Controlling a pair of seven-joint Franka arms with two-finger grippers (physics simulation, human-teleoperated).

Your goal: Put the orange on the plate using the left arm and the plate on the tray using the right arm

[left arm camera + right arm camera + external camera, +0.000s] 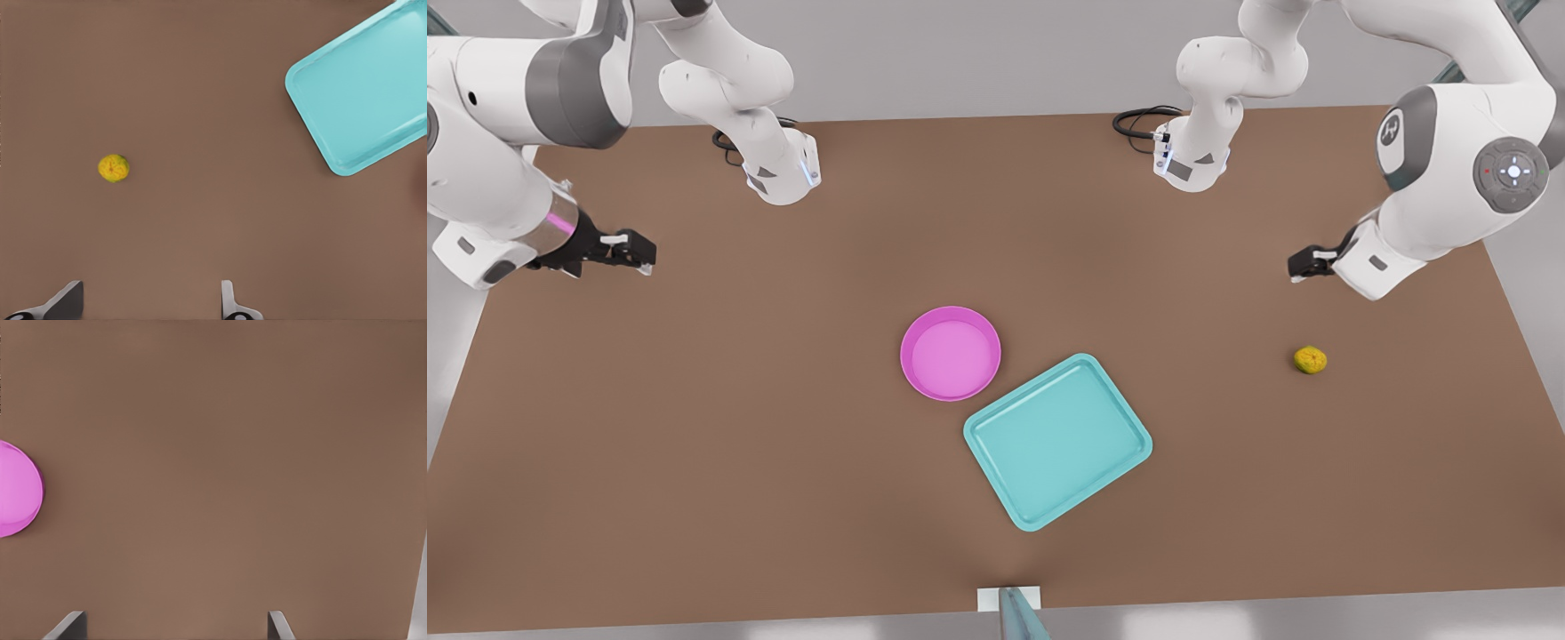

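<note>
The plate (950,353) sits near the middle of the brown table (694,462), lying flat with nothing in it. Just beside it, toward the front view's right and nearer the camera, lies the tray (1057,440), turned at an angle, also holding nothing; its corner comes close to the plate's rim, and whether they touch cannot be told. The orange (1310,359) rests alone on the bare table, well apart from the tray, out toward the front view's right edge.

The left gripper (1303,264) hangs above the table at the front view's right, near the orange; its fingers (230,303) are spread wide and hold nothing. The right gripper (636,252) hovers at the front view's left, well apart from the plate, fingers (279,625) likewise parted and gripping nothing. Wide stretches of bare table lie between each gripper and the dishes in the middle.
</note>
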